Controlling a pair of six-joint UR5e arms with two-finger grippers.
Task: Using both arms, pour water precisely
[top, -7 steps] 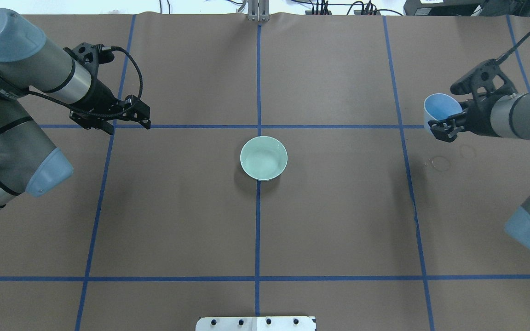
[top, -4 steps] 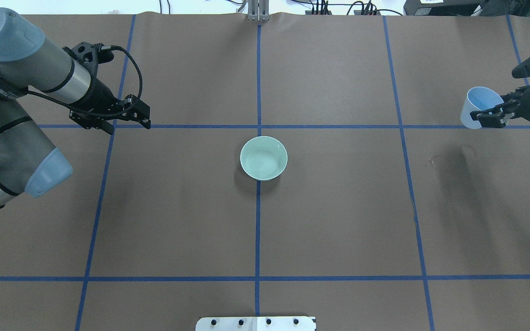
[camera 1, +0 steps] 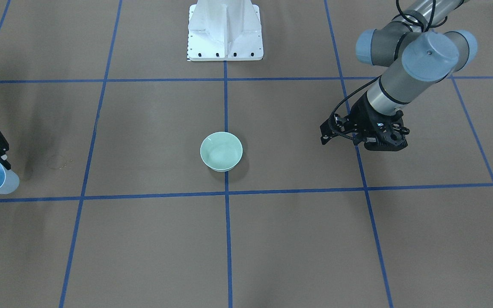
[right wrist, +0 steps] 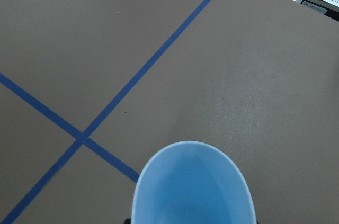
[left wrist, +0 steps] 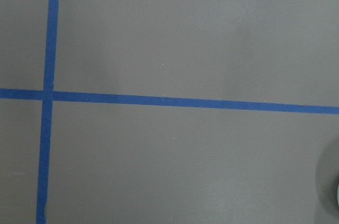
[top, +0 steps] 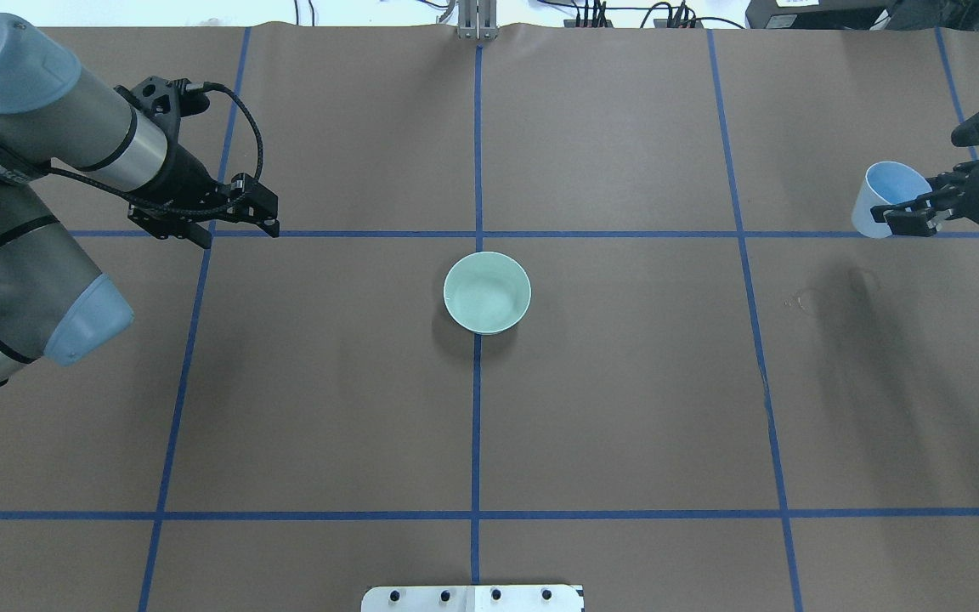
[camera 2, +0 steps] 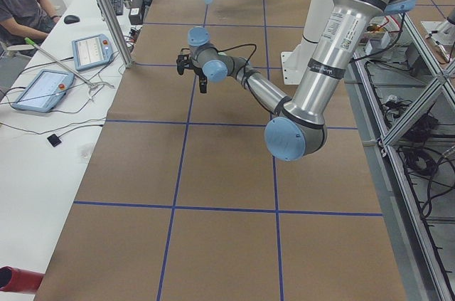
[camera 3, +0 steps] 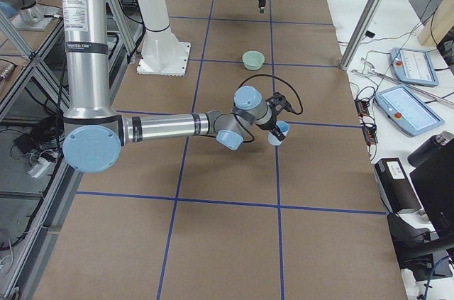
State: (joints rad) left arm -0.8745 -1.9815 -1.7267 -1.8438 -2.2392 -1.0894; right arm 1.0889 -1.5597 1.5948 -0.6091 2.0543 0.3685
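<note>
One cup [top: 880, 191] in right claw [top: 904, 215], bowl [top: 487, 291] apart

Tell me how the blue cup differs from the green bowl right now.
The blue cup is light blue, tall and narrow; the green bowl is pale green, wide and shallow. The cup is gripped at its rim by the right gripper and tilted; the bowl stands upright on the table, untouched. Both are round and open-topped.

place: probably robotics lab | evidence: tape-gridded table [top: 625, 382], teach pendant [camera 2: 91, 50]
</note>
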